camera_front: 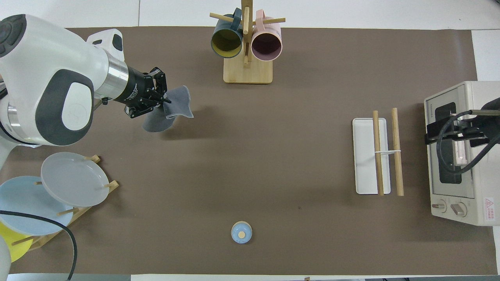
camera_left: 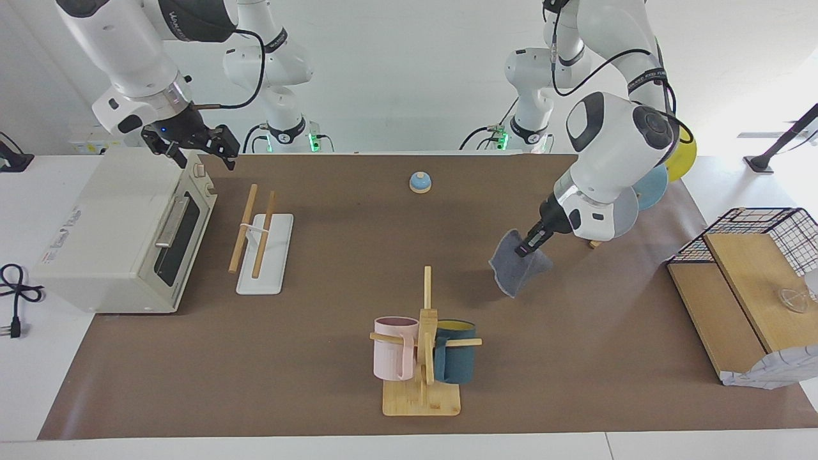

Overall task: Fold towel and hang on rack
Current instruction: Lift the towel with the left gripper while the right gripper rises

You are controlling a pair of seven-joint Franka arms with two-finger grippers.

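Grey cloth, the towel [camera_left: 516, 268], hangs folded and bunched from the left gripper [camera_left: 526, 248], whose fingertips are clamped together on its upper edge. The towel is clear of the brown table mat [camera_left: 332, 358], in the air over the left arm's end of the table, beside the mug tree [camera_left: 422, 348] that carries a pink mug [camera_left: 391, 356] and a teal mug [camera_left: 455, 360]. The rack [camera_left: 261, 237], two wooden rods on a white base, stands toward the right arm's end, just beside the toaster oven [camera_left: 121, 233] and well apart from the towel. The right gripper [camera_left: 195, 148] hangs over the toaster oven with its jaws spread apart, holding nothing.
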